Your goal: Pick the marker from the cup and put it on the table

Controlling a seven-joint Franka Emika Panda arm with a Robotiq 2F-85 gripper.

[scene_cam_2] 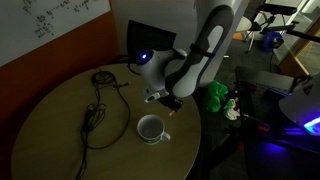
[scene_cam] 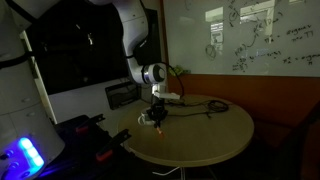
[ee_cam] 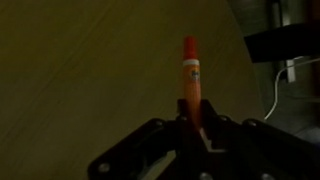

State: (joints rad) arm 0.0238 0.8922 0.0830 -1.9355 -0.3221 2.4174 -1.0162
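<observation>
The orange-red marker (ee_cam: 190, 70) stands out from between my gripper's (ee_cam: 192, 125) fingers, which are shut on it, over the tan table (ee_cam: 80, 60). In an exterior view the gripper (scene_cam_2: 170, 103) hangs just above and beside the pale cup (scene_cam_2: 150, 128), which stands near the table's (scene_cam_2: 60, 135) edge. In an exterior view the gripper (scene_cam: 155, 116) hovers low over the table (scene_cam: 205, 132); the cup is hard to make out there.
A black cable (scene_cam_2: 95, 110) lies looped across the table, also in an exterior view (scene_cam: 205, 105). A green object (scene_cam_2: 212, 96) sits off the table edge. A dark box (scene_cam: 122, 95) stands behind the table. A white cable (ee_cam: 276, 90) hangs at the right.
</observation>
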